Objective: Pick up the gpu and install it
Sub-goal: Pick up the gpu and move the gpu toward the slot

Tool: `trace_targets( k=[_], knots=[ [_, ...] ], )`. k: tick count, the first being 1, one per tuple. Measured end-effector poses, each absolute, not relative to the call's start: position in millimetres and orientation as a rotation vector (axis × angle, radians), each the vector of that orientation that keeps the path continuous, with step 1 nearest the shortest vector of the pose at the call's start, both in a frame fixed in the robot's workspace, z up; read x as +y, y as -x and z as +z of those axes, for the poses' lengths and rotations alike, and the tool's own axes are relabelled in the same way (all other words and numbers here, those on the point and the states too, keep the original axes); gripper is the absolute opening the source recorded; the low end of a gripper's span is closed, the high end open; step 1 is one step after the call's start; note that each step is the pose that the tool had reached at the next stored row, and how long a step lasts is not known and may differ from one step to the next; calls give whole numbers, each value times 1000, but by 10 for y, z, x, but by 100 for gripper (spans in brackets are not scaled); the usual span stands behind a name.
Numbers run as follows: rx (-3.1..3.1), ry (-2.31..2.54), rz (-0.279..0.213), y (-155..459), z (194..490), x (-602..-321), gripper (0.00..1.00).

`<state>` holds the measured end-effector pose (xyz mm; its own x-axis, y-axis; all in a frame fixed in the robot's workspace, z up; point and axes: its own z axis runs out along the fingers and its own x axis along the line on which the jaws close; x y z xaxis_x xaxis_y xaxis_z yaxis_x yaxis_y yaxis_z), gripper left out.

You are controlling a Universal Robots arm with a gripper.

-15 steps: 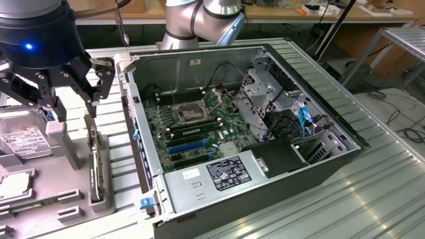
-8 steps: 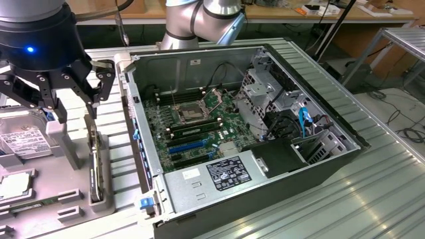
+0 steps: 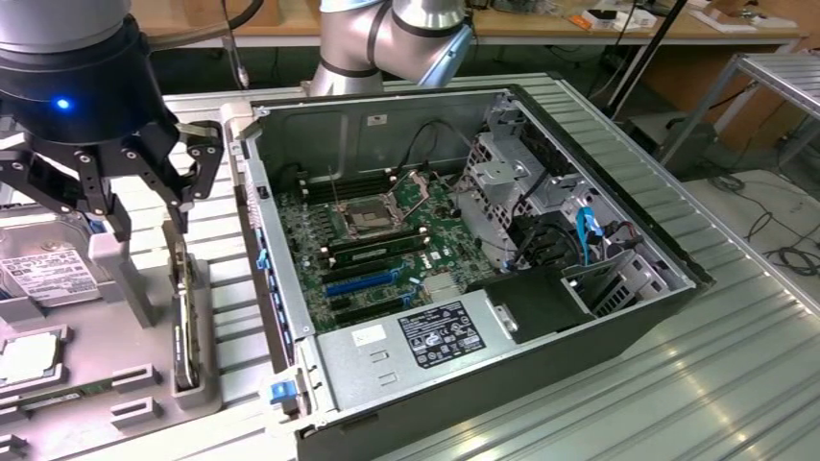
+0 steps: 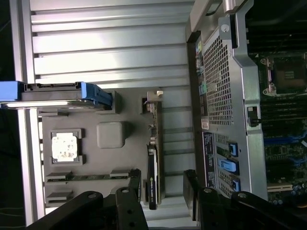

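Hovering over the upright gpu (image 3: 188, 327), the pincer (image 3: 145, 226) stands spread wide, gripping nothing.

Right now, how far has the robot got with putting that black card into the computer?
Nothing looks done yet. The gpu stands on edge in its grey holder, beside the open computer case. In hand: the gripper hangs open over the card, holding nothing. Left: the whole job, both the lift and seating it on the motherboard.
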<state>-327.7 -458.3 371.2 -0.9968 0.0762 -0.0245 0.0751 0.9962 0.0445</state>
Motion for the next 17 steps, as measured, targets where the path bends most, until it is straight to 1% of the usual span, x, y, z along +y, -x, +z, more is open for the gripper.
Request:
trace_targets(
  k=[17],
  knots=[
    [3113, -118, 68, 3277, 3644, -4583, 48]
  ],
)
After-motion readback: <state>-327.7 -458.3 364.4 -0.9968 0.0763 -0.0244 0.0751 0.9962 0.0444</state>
